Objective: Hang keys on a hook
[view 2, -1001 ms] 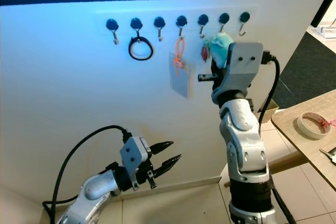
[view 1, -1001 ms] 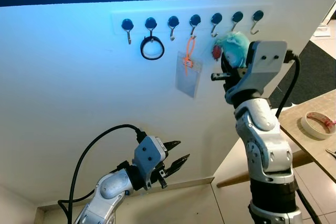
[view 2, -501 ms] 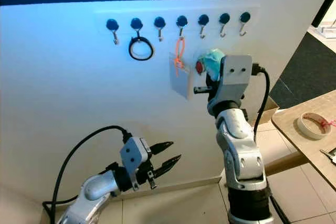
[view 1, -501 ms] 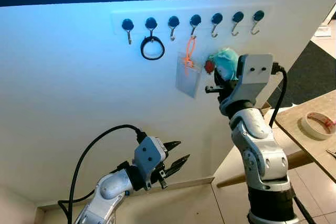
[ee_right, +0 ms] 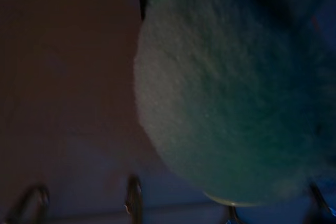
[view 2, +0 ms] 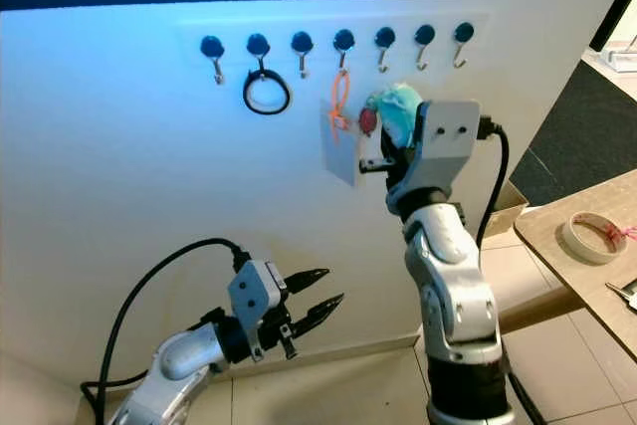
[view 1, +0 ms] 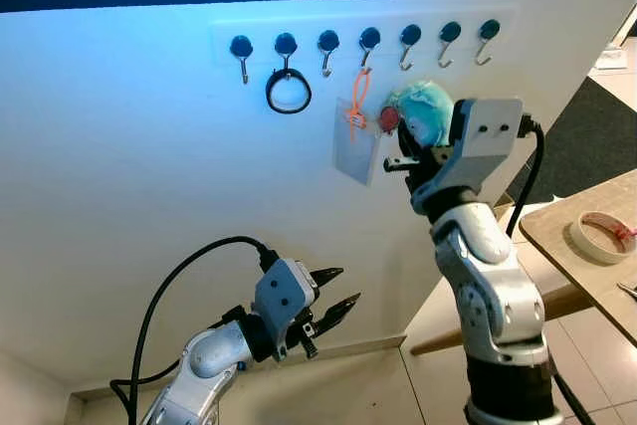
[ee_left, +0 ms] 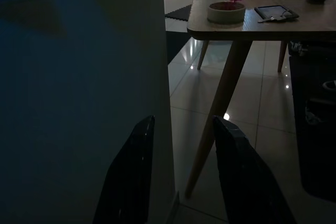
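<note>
A fluffy teal key fob (view 1: 422,110) with a red piece (view 1: 388,119) sits in my right gripper (view 1: 422,142), which is shut on it; the keys themselves are hidden. The gripper is raised close to the white wall, just below the fifth hook (view 1: 409,46) in a row of black-capped hooks (view 1: 327,52). In the right wrist view the teal fluff (ee_right: 226,93) is right up close, with a metal hook (ee_right: 134,195) beyond it. My left gripper (view 1: 334,306) is held at about table-top height, open and holding nothing; its fingers (ee_left: 131,182) point past the wall's edge.
A black ring (view 1: 289,95) hangs on the second hook and an orange-strapped clear badge (view 1: 356,134) on the fourth. At the right stands a wooden table (view 1: 557,231) with a tape roll (view 1: 600,236). Tiled floor lies below, with a dark mat (view 1: 597,136) at the right.
My right gripper has carried the teal fob to the left and slightly down along the wall, closer to the orange-strapped badge. The left arm has not moved.
</note>
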{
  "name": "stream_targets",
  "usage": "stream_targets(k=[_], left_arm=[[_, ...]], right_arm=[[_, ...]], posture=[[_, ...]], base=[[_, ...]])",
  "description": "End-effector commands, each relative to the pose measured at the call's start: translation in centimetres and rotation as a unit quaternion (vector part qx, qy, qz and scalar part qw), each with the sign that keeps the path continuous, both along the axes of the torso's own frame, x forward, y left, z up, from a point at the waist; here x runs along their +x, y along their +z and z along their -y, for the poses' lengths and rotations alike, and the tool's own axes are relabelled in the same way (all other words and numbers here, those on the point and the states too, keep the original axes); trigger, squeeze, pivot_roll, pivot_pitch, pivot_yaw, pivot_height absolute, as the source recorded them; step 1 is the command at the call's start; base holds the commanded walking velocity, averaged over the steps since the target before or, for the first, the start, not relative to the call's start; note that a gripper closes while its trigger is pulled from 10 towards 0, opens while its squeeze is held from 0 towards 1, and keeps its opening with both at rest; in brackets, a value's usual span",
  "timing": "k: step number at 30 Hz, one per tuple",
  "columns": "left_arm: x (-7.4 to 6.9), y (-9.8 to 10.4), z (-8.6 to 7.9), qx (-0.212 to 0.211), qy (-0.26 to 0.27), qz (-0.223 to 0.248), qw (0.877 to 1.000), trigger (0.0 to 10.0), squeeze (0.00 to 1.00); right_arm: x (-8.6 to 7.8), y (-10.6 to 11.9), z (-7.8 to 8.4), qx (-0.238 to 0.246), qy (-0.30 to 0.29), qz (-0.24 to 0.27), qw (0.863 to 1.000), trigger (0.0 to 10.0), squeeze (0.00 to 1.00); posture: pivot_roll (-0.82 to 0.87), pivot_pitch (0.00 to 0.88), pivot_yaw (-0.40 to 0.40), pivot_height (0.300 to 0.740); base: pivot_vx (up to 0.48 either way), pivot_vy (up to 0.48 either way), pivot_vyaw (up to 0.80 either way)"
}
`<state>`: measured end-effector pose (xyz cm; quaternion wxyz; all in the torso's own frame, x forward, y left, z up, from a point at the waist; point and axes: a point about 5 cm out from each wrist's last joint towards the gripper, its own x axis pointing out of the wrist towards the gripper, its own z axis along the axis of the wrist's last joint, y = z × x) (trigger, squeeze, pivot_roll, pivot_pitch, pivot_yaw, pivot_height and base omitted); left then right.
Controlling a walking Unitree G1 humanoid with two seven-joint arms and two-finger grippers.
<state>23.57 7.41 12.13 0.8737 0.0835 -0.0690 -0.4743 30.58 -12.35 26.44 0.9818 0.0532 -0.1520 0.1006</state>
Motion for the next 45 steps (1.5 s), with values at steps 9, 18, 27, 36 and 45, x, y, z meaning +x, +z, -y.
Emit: stream_targets(k=[9, 18, 27, 36, 45], left_arm=[[-0.4, 0.0, 0.3, 0.000, -0.015, -0.002, 1.000, 10.0, 0.00], [-0.6, 0.0, 0.3, 0.001, -0.021, -0.006, 1.000, 10.0, 0.00], [-0.7, -0.1, 0.4, 0.002, -0.024, -0.008, 1.000, 10.0, 0.00], [-0.8, -0.2, 0.4, 0.005, -0.027, -0.008, 1.000, 10.0, 0.00], [-0.8, -0.2, 0.3, 0.008, -0.028, -0.009, 1.000, 10.0, 0.00]], right_arm=[[0.7, 1.8, 1.7, 0.083, -0.008, -0.011, 0.996, 0.0, 0.00], [0.6, 1.3, 2.0, 0.128, -0.006, -0.041, 0.991, 0.0, 0.00], [0.4, -0.2, 2.7, 0.157, -0.028, -0.068, 0.985, 0.0, 0.00], [0.5, -2.2, 4.2, 0.191, -0.072, -0.107, 0.973, 0.0, 0.00], [0.4, -3.9, 5.0, 0.200, -0.101, -0.135, 0.965, 0.0, 0.00]], posture=[[0.04, 0.123, -0.017, 0.740], [0.04, 0.124, -0.017, 0.740], [0.04, 0.126, -0.016, 0.740], [0.04, 0.127, -0.016, 0.740], [0.04, 0.129, -0.015, 0.740]], base=[[0.000, 0.000, 0.00], [0.000, 0.000, 0.00], [0.000, 0.000, 0.00], [0.000, 0.000, 0.00], [0.000, 0.000, 0.00]])
